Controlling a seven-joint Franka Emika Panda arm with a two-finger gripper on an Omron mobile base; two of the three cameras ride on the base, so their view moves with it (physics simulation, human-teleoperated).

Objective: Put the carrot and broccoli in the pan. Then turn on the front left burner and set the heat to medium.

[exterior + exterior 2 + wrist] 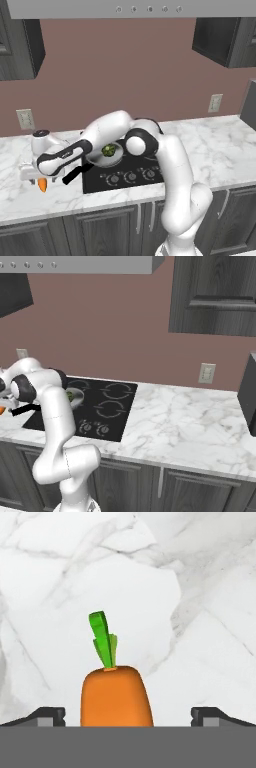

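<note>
The carrot (117, 697) lies on the white marble counter left of the cooktop, its green stem pointing away from the hand. My gripper (132, 716) is open, one fingertip on each side of the carrot with wide gaps. From the left base view the hand (40, 179) hovers right over the carrot (42, 185). The broccoli (107, 150) sits inside the pan (116, 158) on the front left burner, and the pan's black handle (75, 174) points toward the carrot. The right base view shows the broccoli (71, 396) in the pan (79, 394) behind my arm.
The black cooktop (125, 175) has a row of knobs (131, 176) along its front edge. Marble counter (190, 416) stretches to the right. A dark appliance (248, 398) stands at the far right. Wall outlets (25, 119) sit on the backsplash.
</note>
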